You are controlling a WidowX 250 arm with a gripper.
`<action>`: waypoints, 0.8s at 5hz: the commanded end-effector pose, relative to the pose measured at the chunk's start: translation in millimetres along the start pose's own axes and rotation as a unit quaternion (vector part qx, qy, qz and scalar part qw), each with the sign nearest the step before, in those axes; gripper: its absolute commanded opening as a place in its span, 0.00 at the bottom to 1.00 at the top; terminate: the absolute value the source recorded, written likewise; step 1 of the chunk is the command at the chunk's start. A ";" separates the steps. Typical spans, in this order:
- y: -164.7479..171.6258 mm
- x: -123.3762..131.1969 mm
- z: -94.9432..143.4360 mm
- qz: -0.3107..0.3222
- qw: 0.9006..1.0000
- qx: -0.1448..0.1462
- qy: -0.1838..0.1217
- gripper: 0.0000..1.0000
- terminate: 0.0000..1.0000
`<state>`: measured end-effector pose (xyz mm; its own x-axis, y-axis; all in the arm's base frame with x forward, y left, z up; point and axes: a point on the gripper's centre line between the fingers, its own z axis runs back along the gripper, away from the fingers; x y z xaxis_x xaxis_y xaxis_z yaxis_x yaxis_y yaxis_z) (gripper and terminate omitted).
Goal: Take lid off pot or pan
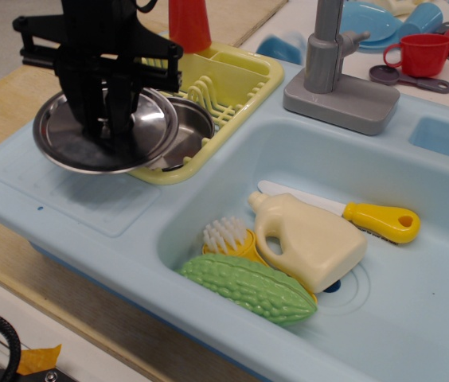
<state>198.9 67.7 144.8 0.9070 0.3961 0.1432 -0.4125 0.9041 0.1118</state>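
Note:
My black gripper (105, 134) is shut on the centre of the shiny steel lid (64, 137) and hides its knob. It holds the lid in the air, tilted a little, over the left end of the yellow dish rack (236, 79) and the pale blue drainboard (73, 195). The small steel pot (189, 127) stands uncovered in the rack just right of the lid. Its left part is hidden behind the lid's rim.
The sink basin (415, 286) holds a cream bottle (312, 239), a green gourd (244, 286), a brush (226, 235) and a yellow-handled knife (380, 220). A grey faucet (332, 72) stands behind it. A blurred blue cup (282, 46) is behind the rack, and a red cone (189, 24) at its back.

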 end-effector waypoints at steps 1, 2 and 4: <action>19.0 -17.7 -2.7 0.044 0.999 -0.010 -0.009 0.00 0.00; 25.3 -28.3 -10.9 0.057 0.998 -0.022 -0.008 0.00 0.00; 26.1 -24.1 -13.8 0.023 0.999 -0.036 -0.010 1.00 0.00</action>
<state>164.1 78.3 124.3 0.8951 0.4232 0.1405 -0.4315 0.9015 0.0333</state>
